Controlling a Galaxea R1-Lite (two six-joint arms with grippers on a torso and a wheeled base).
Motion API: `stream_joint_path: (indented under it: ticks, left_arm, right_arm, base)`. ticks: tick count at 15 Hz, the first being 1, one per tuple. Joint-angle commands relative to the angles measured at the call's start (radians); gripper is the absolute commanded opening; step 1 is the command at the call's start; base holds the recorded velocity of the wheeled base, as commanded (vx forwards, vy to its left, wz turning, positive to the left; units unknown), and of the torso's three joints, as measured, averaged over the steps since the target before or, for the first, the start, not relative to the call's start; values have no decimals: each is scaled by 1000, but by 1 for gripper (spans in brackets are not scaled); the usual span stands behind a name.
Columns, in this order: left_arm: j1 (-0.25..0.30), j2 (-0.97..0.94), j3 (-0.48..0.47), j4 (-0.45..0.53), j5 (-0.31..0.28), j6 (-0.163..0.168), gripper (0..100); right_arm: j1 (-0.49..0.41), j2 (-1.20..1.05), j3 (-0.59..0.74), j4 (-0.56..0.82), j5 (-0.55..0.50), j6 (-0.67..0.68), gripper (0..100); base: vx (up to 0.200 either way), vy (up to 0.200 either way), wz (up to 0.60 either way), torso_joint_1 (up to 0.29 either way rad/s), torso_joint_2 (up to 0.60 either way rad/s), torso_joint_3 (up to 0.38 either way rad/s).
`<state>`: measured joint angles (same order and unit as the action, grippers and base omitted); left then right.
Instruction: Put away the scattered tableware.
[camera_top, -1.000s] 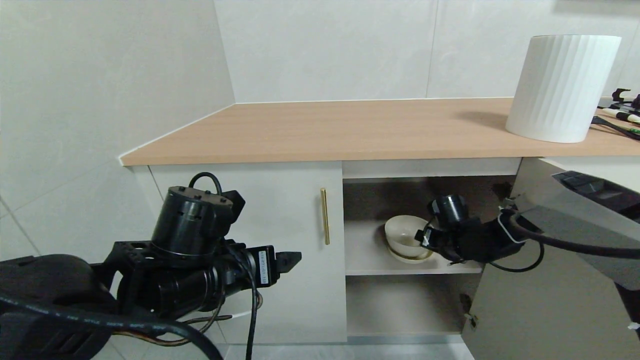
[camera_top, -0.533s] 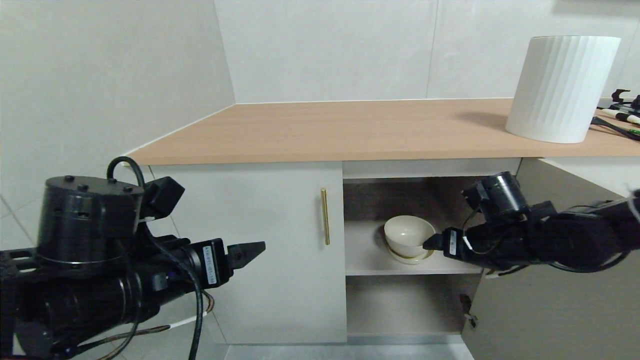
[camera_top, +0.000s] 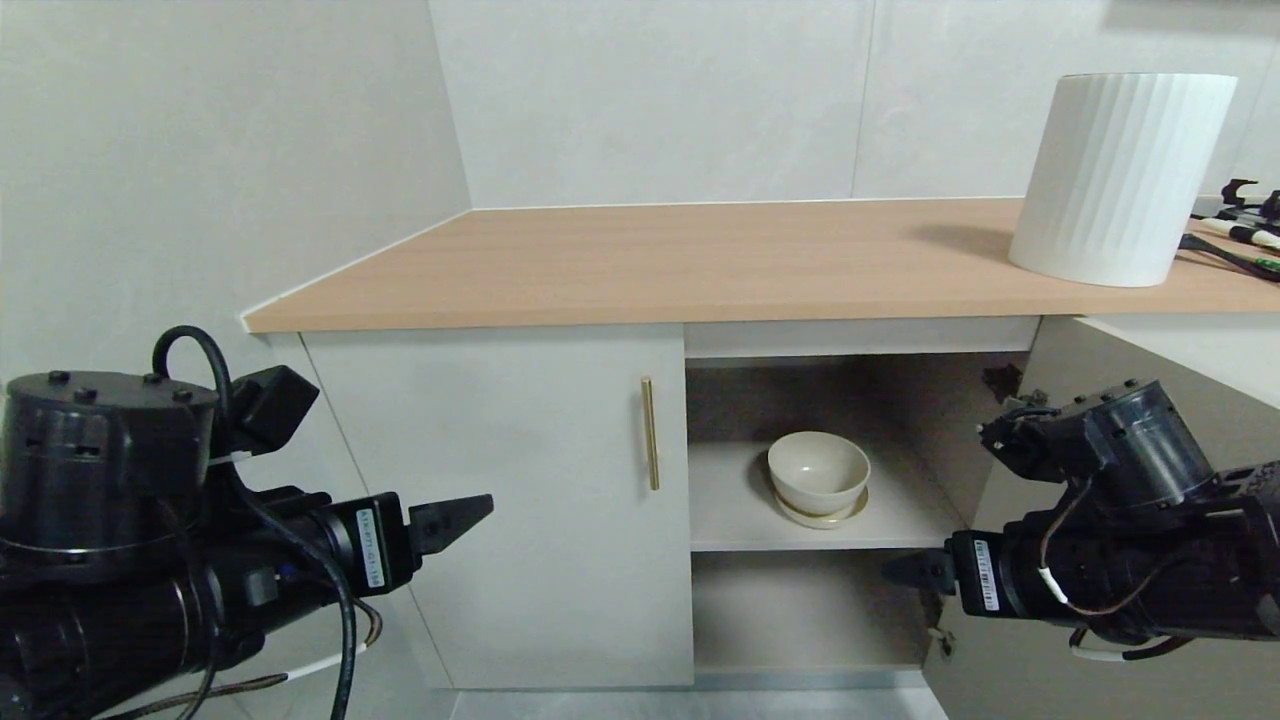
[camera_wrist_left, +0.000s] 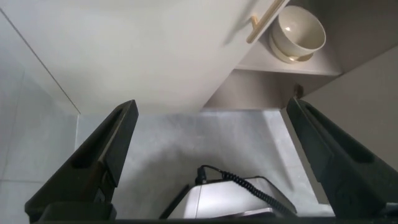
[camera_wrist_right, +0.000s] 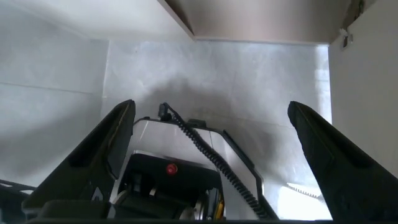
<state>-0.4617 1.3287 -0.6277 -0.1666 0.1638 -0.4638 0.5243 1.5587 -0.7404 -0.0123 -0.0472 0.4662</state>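
Withdrawing right end effector (camera_top: 903, 572), bowl (camera_top: 818, 472) shelved — released

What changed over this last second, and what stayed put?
The right gripper, earlier at the rim of the bowl inside the cupboard, has pulled back out and upward; it is now open and apart from the bowl. The left gripper drew back toward the robot's left. The bowl stays on its saucer on the shelf; the white container on the counter has not moved.
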Motion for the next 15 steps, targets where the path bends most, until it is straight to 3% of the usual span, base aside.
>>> stream_joint_path:
  ticks: [1, 15]
  left_arm:
    - [0, 17, 0, -1, 0, -1, 100]
    - [-2, 21, 2, -1, 0, -1, 100]
  right_arm:
    - [3, -12, 1, -1, 0, 0, 100]
    - [7, -12, 7, 3, -29, -3, 100]
  base:
    - [-200, 0, 0, -2, -2, -2]
    - [-200, 0, 0, 3, 3, 4]
